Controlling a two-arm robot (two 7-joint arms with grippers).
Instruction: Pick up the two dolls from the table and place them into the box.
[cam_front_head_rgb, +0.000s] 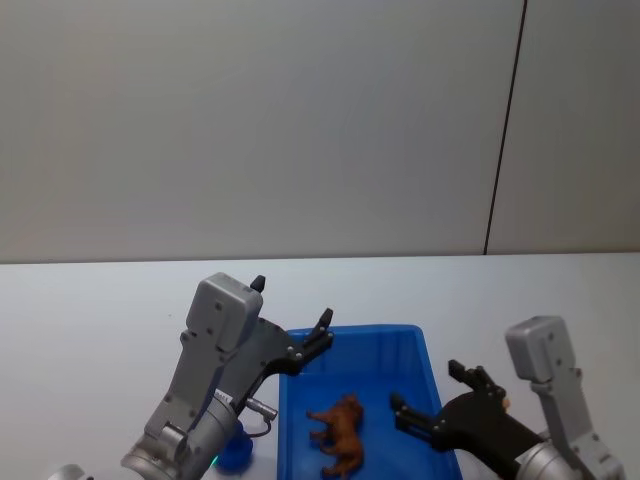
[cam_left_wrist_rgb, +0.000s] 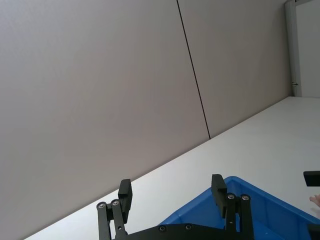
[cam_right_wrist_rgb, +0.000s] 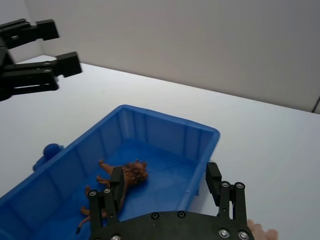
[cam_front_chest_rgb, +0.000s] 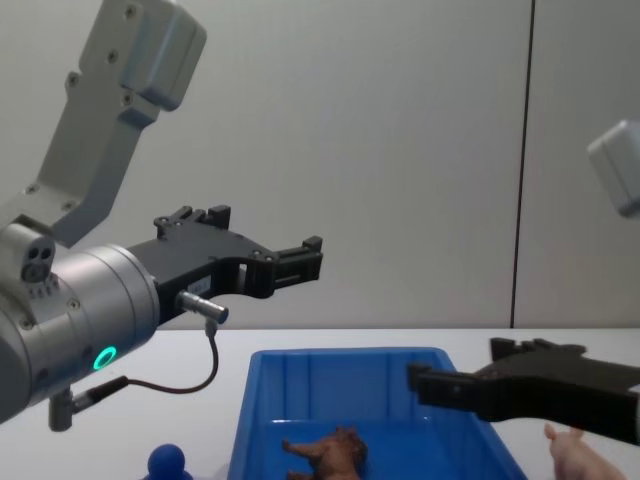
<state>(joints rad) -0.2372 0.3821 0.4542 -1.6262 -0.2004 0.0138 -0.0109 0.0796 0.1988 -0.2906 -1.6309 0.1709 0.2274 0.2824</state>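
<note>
Left gripper (cam_front_head_rgb: 292, 300) hangs wide open, empty, above the blue box's (cam_front_head_rgb: 405, 332) far left corner; right gripper (cam_front_head_rgb: 426, 385), likewise open and empty, over its right wall. Brown doll (cam_front_head_rgb: 340, 430) lies inside; chest view reveals pink pig doll (cam_front_chest_rgb: 580, 455) just outside, right.

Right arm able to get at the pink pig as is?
Likely yes. The pink pig sits on the table right of the box, nothing on it. The right tool is open, its tips past the pig over the box, so it must pull back and drop.
</note>
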